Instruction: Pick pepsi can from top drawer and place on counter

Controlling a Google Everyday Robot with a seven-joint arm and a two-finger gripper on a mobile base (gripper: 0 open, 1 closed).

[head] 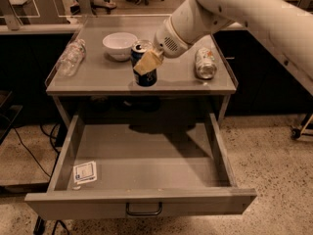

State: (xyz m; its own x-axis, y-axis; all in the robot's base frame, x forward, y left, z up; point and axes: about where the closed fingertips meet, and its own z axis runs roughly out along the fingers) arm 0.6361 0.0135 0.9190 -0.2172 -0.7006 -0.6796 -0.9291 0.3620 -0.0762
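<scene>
The pepsi can (145, 77) is dark blue with a silver top and stands upright at the front middle of the counter (181, 81); I cannot tell whether its base touches the surface. My gripper (146, 60) comes in from the upper right on the white arm and is shut on the can, with a tan finger pad (148, 61) across its side. The top drawer (142, 202) is pulled fully open below, its bar handle (144, 210) at the front centre.
A white bowl (120, 45) stands behind the can. A clear plastic bottle (71, 58) lies at the counter's left edge. A silver can (205, 62) lies at the right. A small white packet (85, 172) lies in the drawer's front left corner.
</scene>
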